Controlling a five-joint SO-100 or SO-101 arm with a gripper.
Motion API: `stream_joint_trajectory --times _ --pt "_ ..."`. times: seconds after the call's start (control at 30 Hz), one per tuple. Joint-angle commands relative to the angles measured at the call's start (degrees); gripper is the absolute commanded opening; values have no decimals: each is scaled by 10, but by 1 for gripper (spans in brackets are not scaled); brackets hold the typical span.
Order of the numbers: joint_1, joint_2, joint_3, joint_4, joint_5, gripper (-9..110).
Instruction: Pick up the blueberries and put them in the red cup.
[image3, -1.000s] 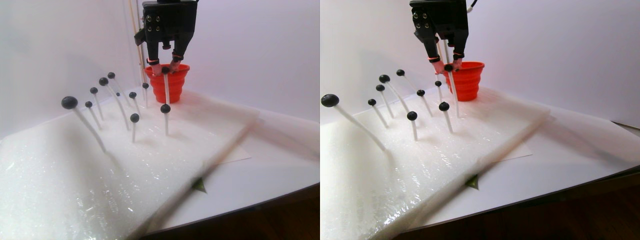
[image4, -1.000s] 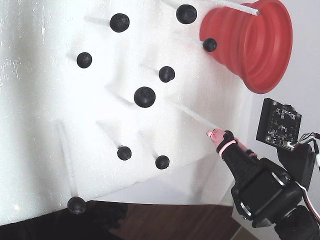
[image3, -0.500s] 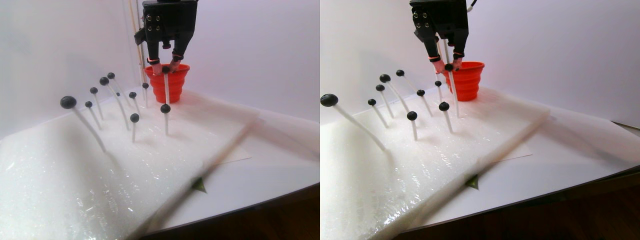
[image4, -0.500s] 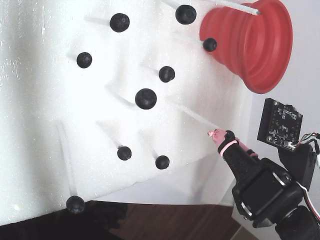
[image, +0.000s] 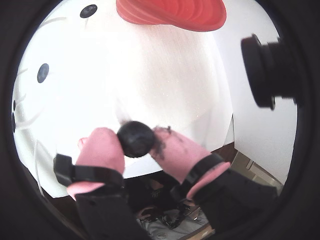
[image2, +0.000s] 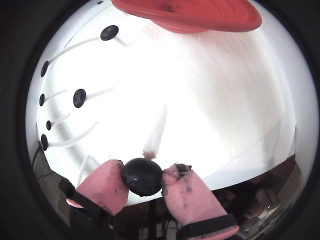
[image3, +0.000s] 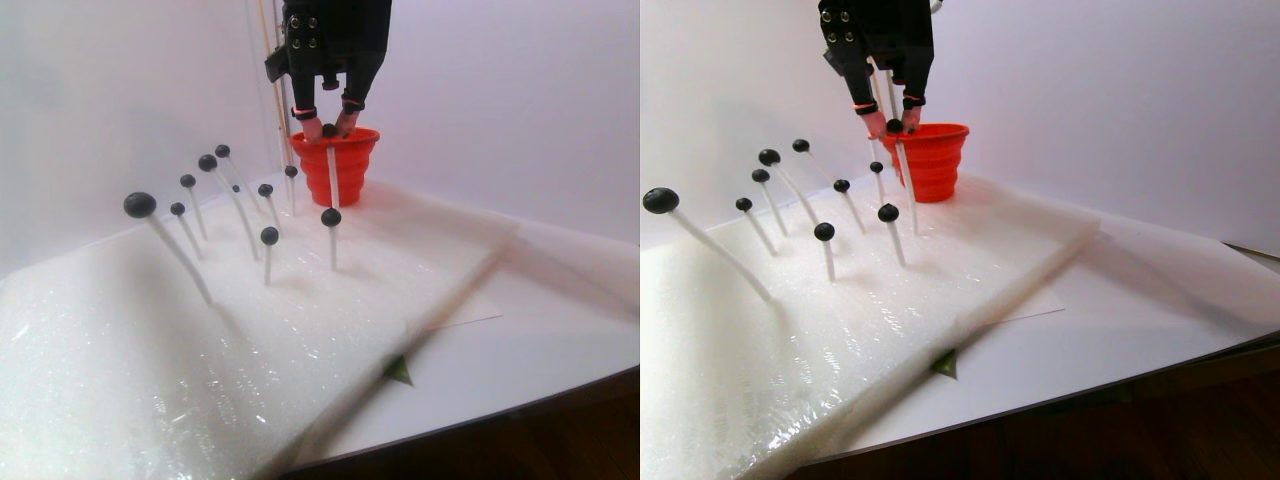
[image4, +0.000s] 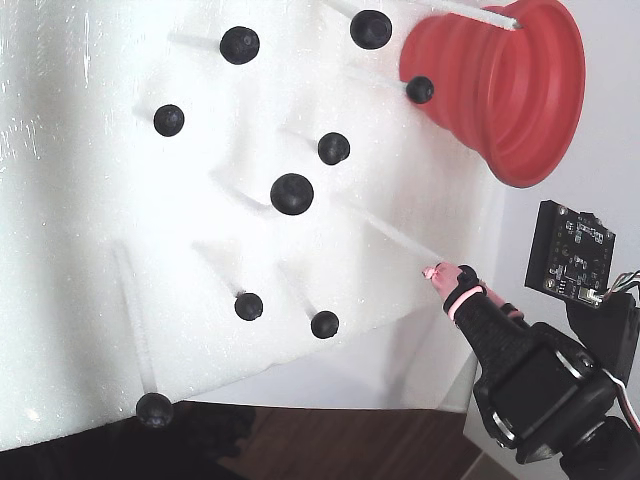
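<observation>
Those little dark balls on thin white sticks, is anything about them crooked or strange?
Yes. Several thin white sticks lean rather than stand straight in the white foam sheet, most of all the nearest, holding up small blue-black balls. The pink-tipped black gripper pinches one ball.

Gripper (image2: 143, 176) is pinching one blueberry (image2: 142, 176) between its pink-tipped fingers (image2: 105, 185), just off a bare white stick (image2: 156, 131). Other blueberries (image2: 79, 97) are sitting on sticks at left over white foam (image2: 220, 100). Red cup (image2: 190, 14) is lying along the top edge.

Bright, overexposed whites; fisheye vignetting
</observation>
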Motion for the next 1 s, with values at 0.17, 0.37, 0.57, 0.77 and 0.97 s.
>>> stream_joint_trajectory --times 0.17,0.37,0.57,0.77,0.97 --pt "0 41 -86 1 4 11" --pt "4 16 -118 -1 6 11" --pt "6 -11 -135 -18 4 12" --pt "7 -42 -158 -33 6 12" --pt "9 -74 -191 -48 10 12"
